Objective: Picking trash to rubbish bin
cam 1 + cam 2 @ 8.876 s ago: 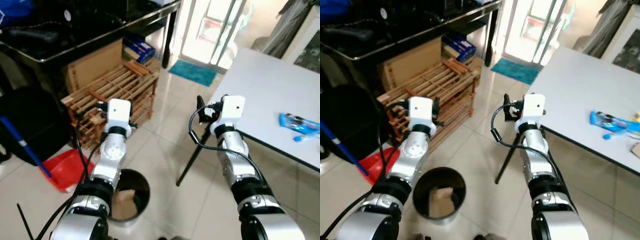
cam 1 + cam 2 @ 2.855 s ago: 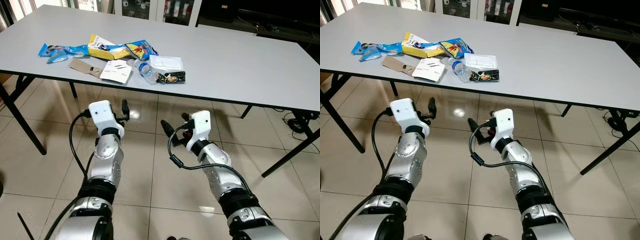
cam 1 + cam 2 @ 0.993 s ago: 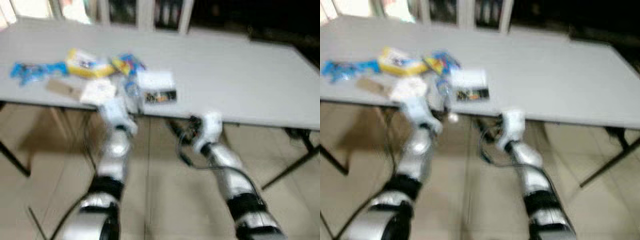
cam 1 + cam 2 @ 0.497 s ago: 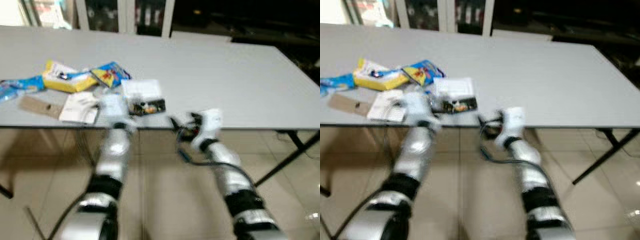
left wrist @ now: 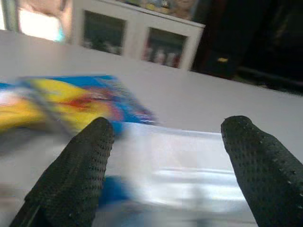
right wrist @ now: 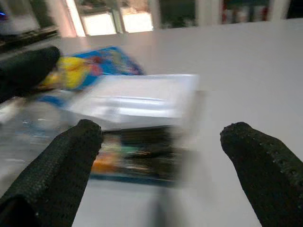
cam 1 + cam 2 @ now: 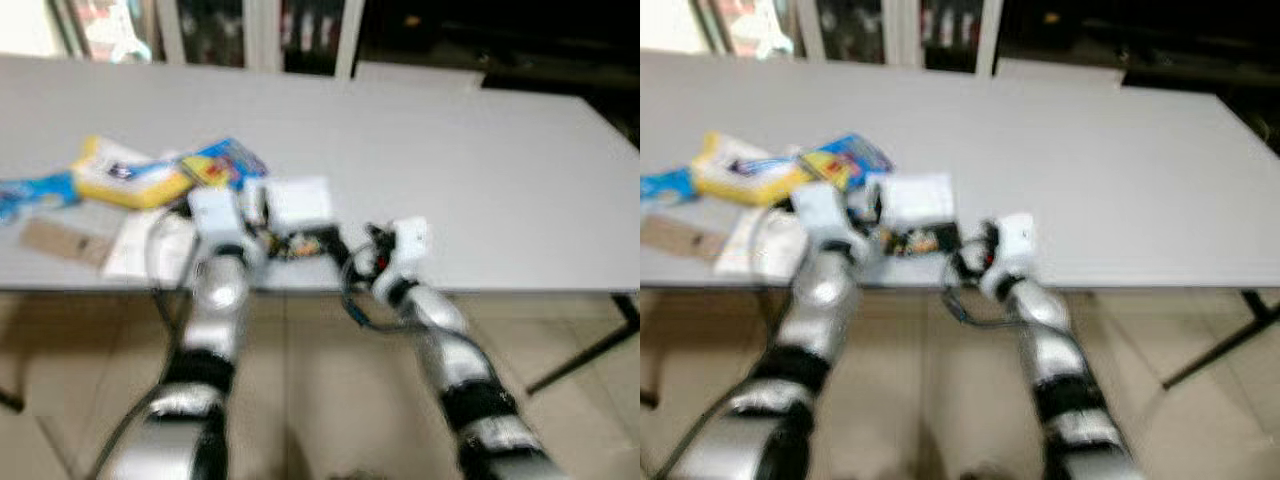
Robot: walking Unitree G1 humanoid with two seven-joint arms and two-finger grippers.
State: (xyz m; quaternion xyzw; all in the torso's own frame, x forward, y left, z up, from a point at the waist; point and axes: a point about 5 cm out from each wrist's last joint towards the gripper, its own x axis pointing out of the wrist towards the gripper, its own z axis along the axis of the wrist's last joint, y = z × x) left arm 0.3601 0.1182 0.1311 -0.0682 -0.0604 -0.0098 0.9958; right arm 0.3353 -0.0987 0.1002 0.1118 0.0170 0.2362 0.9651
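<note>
Two pincers are raised at the desk's (image 7: 480,170) near edge, both spread wide and holding nothing. The left pincer (image 5: 165,161) points over a clear plastic tray (image 5: 189,165), with a blue-and-yellow snack bag (image 5: 75,101) just beyond it. The right pincer (image 6: 161,156) faces a dark snack wrapper (image 6: 137,158) lying at the near edge, touching the front of that same tray (image 6: 137,97).

The trash sits in a loose heap toward the desk's left end: the tray (image 7: 298,203) nearest the middle, the dark wrapper (image 7: 300,243) at the near edge in front of it, a yellow packet (image 7: 120,178) and a blue wrapper (image 7: 25,192) farther left, and a strip of brown cardboard (image 7: 62,241) with a white card (image 7: 140,243) beside it at the near edge.

The head views are blurred, so aim is the worry. The pieces overlap and lie flat, so closing too soon could pinch two at once or skid over the thin wrapper. With the wrapper so near the edge, a nudge from a fingertip could push it off onto the floor. The arms stand close together, and reaching for neighbouring pieces risks a clash.
</note>
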